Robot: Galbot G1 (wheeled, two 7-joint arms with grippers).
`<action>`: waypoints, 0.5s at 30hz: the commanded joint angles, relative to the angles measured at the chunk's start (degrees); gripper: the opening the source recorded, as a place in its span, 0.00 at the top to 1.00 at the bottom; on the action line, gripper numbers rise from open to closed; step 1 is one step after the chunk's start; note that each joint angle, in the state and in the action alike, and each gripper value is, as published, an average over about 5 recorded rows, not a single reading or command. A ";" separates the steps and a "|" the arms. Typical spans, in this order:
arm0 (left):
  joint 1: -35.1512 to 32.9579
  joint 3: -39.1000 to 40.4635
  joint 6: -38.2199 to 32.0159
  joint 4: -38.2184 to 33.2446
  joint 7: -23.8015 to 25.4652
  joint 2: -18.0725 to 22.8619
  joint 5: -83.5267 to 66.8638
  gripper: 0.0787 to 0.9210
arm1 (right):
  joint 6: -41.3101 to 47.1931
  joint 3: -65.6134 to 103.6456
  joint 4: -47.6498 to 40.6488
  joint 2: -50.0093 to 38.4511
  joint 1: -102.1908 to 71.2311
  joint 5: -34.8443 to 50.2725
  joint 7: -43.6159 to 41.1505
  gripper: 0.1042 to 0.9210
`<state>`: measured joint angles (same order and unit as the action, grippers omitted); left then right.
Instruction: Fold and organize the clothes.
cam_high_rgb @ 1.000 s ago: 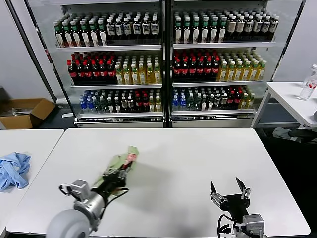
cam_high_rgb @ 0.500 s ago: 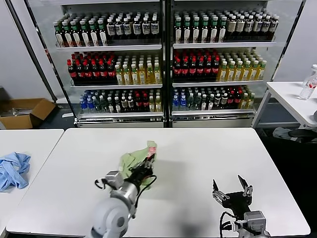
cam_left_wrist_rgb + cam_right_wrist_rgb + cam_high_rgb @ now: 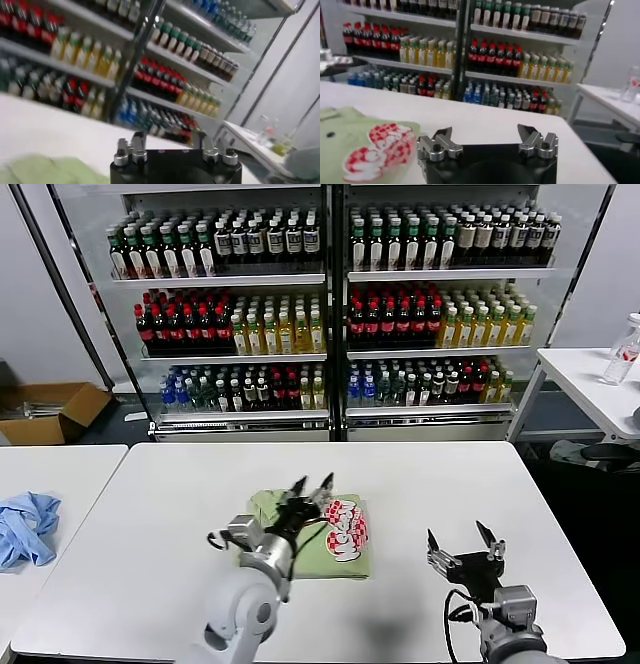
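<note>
Green polo shirt, soft fabric, folded into a compact rectangle, lying flat at mid-table, checkered logo upward.

Head view: left gripper raised directly over the shirt's far edge, fingers spread, nothing between them; forearm reaches in from the near side. Right gripper parked on the near right, well apart from the shirt, jaws wide, empty. Shirt's long axis appears to run left to right; left arm is plainly nearer.

Left wrist view: left gripper fingers parted, pointing at the shelves; green cloth low at one corner.

Right wrist view: right gripper agape; shirt lies off to its side, logo visible.
</note>
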<state>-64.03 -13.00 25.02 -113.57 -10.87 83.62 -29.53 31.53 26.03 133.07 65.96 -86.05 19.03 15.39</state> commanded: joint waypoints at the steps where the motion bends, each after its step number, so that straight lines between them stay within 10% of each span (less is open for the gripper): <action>1: -6.91 -18.22 -13.76 0.45 12.06 -14.01 25.01 0.29 | 1.61 -13.04 -11.56 1.84 17.59 13.21 3.18 0.12; 15: -13.53 -20.28 -19.23 0.09 14.95 -11.34 31.73 0.12 | 1.72 -21.05 -29.09 5.82 25.54 12.98 5.18 0.12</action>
<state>-73.22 -27.93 11.55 -113.59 0.24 74.43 -7.02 32.86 11.29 115.79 70.06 -68.08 28.83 19.35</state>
